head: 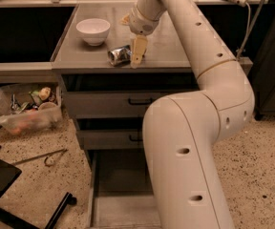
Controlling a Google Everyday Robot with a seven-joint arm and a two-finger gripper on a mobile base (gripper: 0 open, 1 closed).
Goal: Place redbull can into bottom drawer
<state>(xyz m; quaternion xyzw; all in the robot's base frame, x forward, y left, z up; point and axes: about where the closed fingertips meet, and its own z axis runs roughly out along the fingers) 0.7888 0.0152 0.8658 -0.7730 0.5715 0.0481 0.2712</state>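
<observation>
The redbull can [119, 55] lies on its side near the front edge of the grey counter [166, 46]. My gripper [138, 52] hangs down from the arm right at the can's right end, touching or nearly touching it. The bottom drawer [121, 194] is pulled out at floor level below. Its flat grey floor shows, and its right part is hidden behind my arm.
A white bowl [93, 30] stands on the counter left of the can. Two shallower drawers with black handles [140, 100] sit above the bottom one. A plastic bin of clutter [25, 109], a metal hook [49, 157] and a black stand [4, 194] are on the floor at left.
</observation>
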